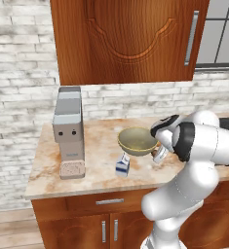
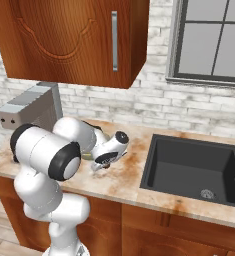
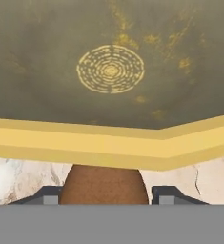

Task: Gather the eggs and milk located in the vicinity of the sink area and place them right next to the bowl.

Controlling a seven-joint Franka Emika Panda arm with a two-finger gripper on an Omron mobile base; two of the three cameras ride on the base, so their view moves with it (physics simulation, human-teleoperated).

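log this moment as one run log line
egg: between gripper fingertips, beside bowl rim | milk: on counter by bowl

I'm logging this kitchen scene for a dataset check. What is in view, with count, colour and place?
bowl: one, olive-tan with yellow rim, on the counter by the gripper
milk carton: one, white and blue, on the counter in front of the bowl
egg: one, brown, between the fingertips, close to the bowl's rim
coffee machine: one, grey, left end of the counter
sink: one, dark grey, set into the counter at right
cabinet: one, wooden, on the wall above the counter
window: one, grey frame, above the sink
gripper: one, dark fingertips either side of the egg
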